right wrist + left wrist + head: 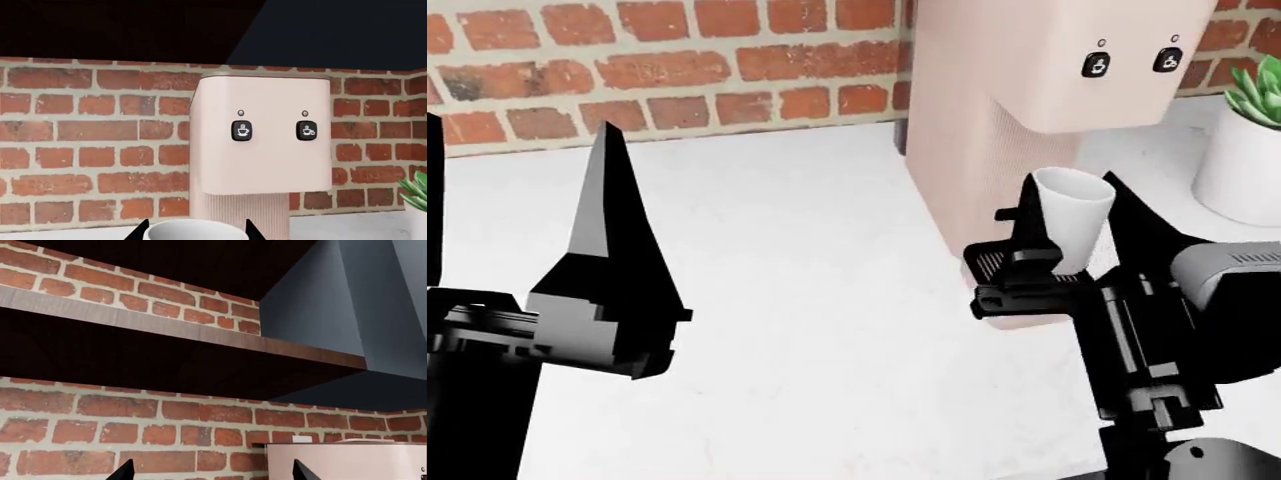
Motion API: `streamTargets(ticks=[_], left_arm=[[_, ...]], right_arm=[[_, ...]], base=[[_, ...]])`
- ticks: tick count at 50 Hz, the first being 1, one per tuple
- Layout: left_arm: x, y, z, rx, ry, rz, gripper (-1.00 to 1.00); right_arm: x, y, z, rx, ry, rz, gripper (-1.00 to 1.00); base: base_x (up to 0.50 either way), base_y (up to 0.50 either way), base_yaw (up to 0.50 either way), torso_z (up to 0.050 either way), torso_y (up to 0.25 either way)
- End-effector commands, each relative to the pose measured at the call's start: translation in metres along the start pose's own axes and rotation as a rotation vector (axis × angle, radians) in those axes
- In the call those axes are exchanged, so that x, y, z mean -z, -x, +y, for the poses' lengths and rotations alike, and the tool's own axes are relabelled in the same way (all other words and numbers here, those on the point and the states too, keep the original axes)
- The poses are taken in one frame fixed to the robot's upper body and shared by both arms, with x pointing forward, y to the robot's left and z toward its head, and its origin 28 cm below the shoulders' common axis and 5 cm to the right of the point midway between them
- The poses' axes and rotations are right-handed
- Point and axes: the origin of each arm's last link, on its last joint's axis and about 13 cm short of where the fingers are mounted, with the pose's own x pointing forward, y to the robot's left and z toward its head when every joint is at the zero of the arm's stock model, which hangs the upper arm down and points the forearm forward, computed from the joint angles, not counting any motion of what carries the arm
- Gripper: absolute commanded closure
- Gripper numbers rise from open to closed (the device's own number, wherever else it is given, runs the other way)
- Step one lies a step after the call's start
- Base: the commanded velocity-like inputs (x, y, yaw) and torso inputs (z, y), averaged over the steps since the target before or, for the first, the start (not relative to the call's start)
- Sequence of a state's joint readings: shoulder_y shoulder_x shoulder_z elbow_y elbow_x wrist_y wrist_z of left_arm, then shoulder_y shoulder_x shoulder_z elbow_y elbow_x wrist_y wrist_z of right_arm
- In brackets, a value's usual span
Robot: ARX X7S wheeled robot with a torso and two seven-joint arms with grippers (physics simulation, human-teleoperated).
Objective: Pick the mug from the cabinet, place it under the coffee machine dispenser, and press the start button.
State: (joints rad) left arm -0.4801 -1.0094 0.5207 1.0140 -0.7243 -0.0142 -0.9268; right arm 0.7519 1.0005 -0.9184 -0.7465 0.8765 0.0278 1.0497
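Note:
My right gripper (1073,238) is shut on the mug (1070,222), a small plain white cup held upright. In the head view the mug sits low in front of the pale pink coffee machine (988,110), below its overhanging dispenser head (1094,100). Whether it rests on anything is hidden. Two black buttons (1098,65) mark the head's front. In the right wrist view the mug rim (193,231) lies between my fingertips (141,230), facing the dispenser head (263,150) and its buttons (241,130). My left gripper (514,215) stands open and empty over the counter, far left of the machine.
A white plant pot (1238,170) with a green succulent stands right of the machine. The brick wall (667,60) runs behind the white counter (814,300). A dark wooden shelf (180,330) and a grey wall cabinet (347,310) hang above. My left gripper (212,474) faces the wall.

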Motion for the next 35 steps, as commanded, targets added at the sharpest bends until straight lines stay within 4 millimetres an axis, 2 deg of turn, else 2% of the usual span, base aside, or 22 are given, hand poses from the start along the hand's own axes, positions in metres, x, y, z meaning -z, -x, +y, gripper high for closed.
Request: streamTargets(ticks=[1, 17, 35], left_arm=[[0.000, 0.000, 0.000, 0.002, 0.002, 0.001, -1.00], [0.000, 0.000, -0.001, 0.008, 0.004, 0.002, -1.00], [0.000, 0.000, -0.002, 0.012, 0.007, 0.003, -1.00]], right_arm=[[0.004, -0.013, -0.009, 0.103, 0.042, -0.002, 1.00], [0.020, -0.021, -0.010, 0.126, 0.106, -0.007, 1.00], [0.046, -0.042, -0.010, 0.151, 0.163, 0.017, 1.00]], base=[[0.00, 0.00, 0.00, 0.000, 0.000], [0.00, 0.00, 0.00, 0.000, 0.000], [0.00, 0.00, 0.00, 0.000, 0.000]])
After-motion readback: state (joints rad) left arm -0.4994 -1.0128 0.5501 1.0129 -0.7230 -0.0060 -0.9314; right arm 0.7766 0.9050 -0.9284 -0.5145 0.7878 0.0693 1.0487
